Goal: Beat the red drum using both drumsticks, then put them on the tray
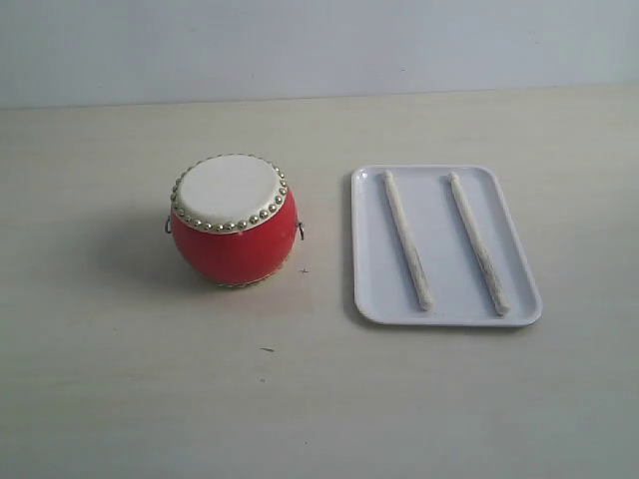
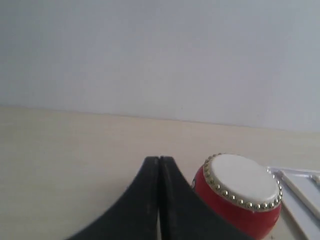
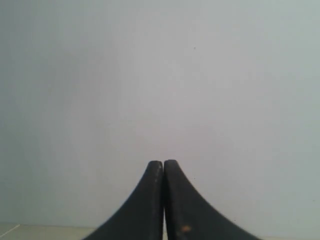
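Note:
The red drum [image 1: 234, 222] with its cream skin and brass studs stands upright on the pale table, left of the white tray [image 1: 369, 299]. Two cream drumsticks lie side by side in the tray, one on the left [image 1: 407, 239], one on the right [image 1: 477, 242]. Neither arm shows in the exterior view. In the left wrist view my left gripper [image 2: 159, 159] is shut with nothing in it; the drum [image 2: 240, 197] sits beside it, apart, with a corner of the tray [image 2: 300, 197] beyond. My right gripper [image 3: 163, 162] is shut and empty, facing a blank wall.
The pale wooden table [image 1: 120, 379] runs back to a light grey wall [image 1: 300, 40]. A few small dark specks [image 1: 267, 349] lie on the table in front of the drum.

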`<state>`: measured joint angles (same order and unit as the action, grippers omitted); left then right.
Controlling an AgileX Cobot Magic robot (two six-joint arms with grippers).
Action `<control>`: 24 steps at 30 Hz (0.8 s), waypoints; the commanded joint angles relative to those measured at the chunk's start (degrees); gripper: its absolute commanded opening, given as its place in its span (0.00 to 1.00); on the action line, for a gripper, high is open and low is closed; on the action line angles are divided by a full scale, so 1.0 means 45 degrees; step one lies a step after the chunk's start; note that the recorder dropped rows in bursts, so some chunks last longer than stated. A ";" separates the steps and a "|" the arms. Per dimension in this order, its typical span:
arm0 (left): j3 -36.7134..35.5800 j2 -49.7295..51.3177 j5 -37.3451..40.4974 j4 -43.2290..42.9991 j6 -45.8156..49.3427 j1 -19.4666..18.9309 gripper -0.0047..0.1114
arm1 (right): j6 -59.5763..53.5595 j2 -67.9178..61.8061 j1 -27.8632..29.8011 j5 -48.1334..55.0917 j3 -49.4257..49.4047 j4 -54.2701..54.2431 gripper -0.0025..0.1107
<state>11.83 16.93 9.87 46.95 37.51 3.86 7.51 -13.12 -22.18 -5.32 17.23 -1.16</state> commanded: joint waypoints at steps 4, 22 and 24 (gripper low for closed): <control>-0.0042 -0.0339 0.2550 0.0200 -0.0131 -0.1883 0.04 | 0.0038 0.0062 0.0036 0.0014 -0.0057 0.0148 0.02; -0.1602 -0.3069 0.2159 -1.4802 -1.3911 -0.1883 0.04 | 0.0038 0.0062 0.0036 0.0014 -0.0057 0.0148 0.02; -0.1811 -0.3575 0.2194 -1.4802 -1.3758 -0.1883 0.04 | 0.0038 0.0062 0.0036 0.0014 -0.0057 0.0148 0.02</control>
<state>4.89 3.72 20.82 -19.04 -25.22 -4.45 7.51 -13.12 -22.18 -5.32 17.23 -1.16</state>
